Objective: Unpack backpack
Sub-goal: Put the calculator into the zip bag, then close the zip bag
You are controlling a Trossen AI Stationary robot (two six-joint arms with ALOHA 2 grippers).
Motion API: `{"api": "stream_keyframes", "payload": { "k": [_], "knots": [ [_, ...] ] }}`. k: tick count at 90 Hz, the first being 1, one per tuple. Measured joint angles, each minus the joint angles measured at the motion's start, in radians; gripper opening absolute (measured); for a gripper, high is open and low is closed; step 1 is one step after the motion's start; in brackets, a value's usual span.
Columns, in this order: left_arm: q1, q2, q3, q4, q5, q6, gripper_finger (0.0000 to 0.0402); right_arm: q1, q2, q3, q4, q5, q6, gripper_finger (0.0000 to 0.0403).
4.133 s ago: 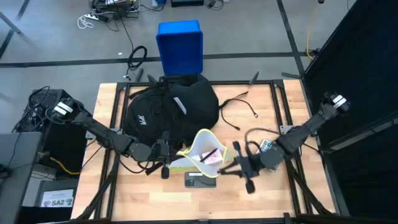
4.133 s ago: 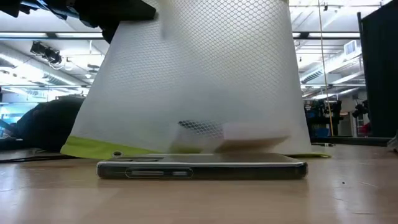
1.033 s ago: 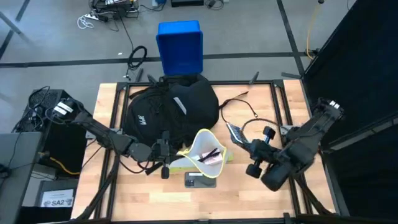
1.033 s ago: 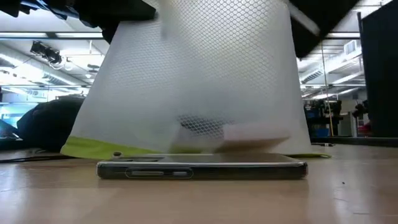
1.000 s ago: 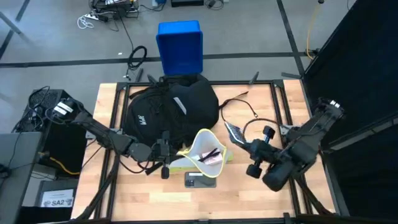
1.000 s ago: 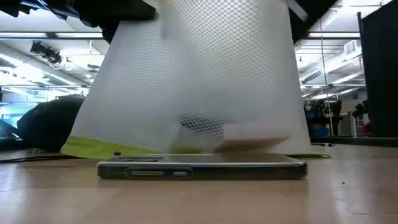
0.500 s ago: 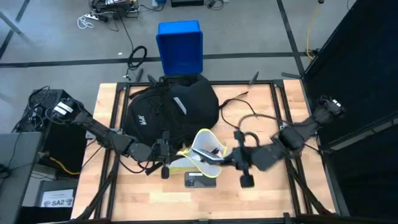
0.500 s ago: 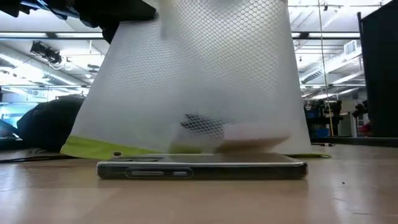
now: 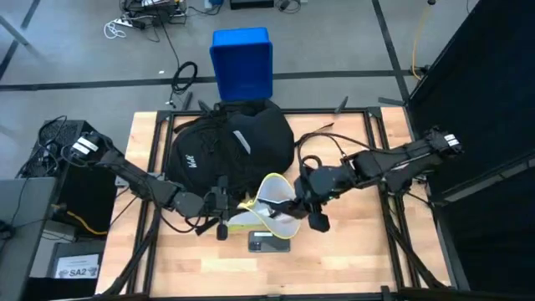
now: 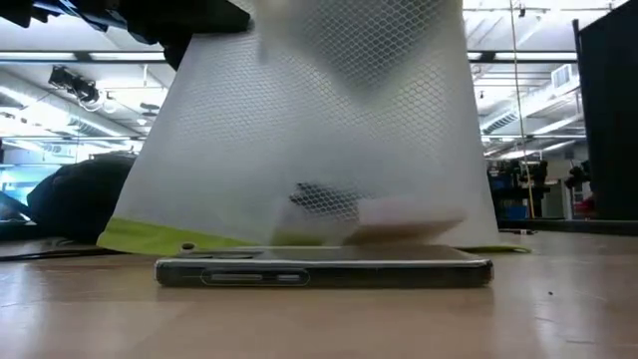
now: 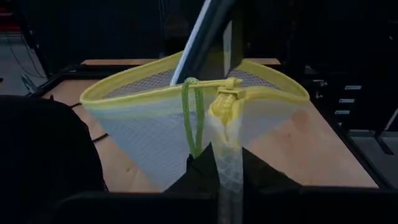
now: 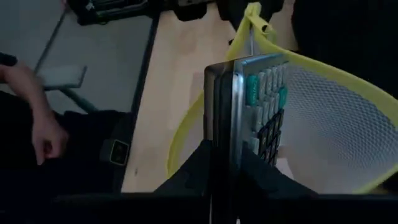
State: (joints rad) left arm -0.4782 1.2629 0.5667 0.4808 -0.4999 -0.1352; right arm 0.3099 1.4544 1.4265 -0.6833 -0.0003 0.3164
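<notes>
The black backpack [image 9: 227,144] lies at the table's far left; the low view shows it too [image 10: 75,204]. In front of it stands a white mesh pouch [image 9: 274,205] with a yellow rim, mouth up, its lower part on the table. My left gripper [image 9: 232,203] is shut on the pouch's rim. My right gripper [image 9: 296,201] is at the pouch's mouth, shut on a flat grey calculator [image 12: 252,102] with teal and dark keys. In the left wrist view the calculator [image 11: 204,34] slants down into the pouch's mouth. My left gripper pinches the pouch's yellow rim at its seam [image 11: 226,111], beside a green cord loop, coming level from the table's left. The pouch's mouth stays open and raised, and its lower part lies on the table. My right gripper pinches the calculator's near end [image 12: 225,146] between its two fingers, one on the back and one on the keyed face. It comes from the table's right, slanting down. The calculator is lifted clear and sticks out ahead of the fingers, over the pouch's rim.
A phone [image 9: 268,242] lies flat on the table just in front of the pouch. A black cable [image 9: 322,144] lies right of the backpack. A blue box [image 9: 242,63] stands beyond the far edge. A person's hand [image 12: 38,130] shows beyond the table.
My right gripper has moved a short way left with the calculator and turned, ending at the pouch's mouth. The left gripper and the pouch have kept still.
</notes>
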Motion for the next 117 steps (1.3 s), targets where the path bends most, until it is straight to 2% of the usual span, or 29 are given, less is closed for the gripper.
{"api": "stream_keyframes", "payload": {
  "k": [24,42,68,75,89,117],
  "knots": [
    [0.000,0.000,0.000,-0.001,0.001,0.000,0.0000,0.000,-0.001,0.000,0.001,0.018,-0.005,0.0116],
    [0.000,0.000,0.000,-0.001,0.000,0.000,0.0000,0.000,-0.001,0.001,0.001,0.084,-0.006,0.0146],
    [0.000,0.000,0.000,-0.001,0.000,0.000,0.0000,0.000,-0.001,0.001,0.017,0.116,-0.089,0.0143],
    [0.000,0.000,0.000,0.000,0.000,0.000,0.0000,0.000,-0.001,0.001,0.045,0.152,-0.141,0.0139],
    [0.000,0.000,0.000,0.000,0.000,0.000,0.0000,-0.004,-0.002,-0.045,0.143,0.217,-0.221,0.0137],
    [0.000,0.000,0.000,0.000,0.000,0.000,0.0000,-0.040,-0.001,-0.195,0.441,0.165,-0.343,0.0137]
  ]
}}
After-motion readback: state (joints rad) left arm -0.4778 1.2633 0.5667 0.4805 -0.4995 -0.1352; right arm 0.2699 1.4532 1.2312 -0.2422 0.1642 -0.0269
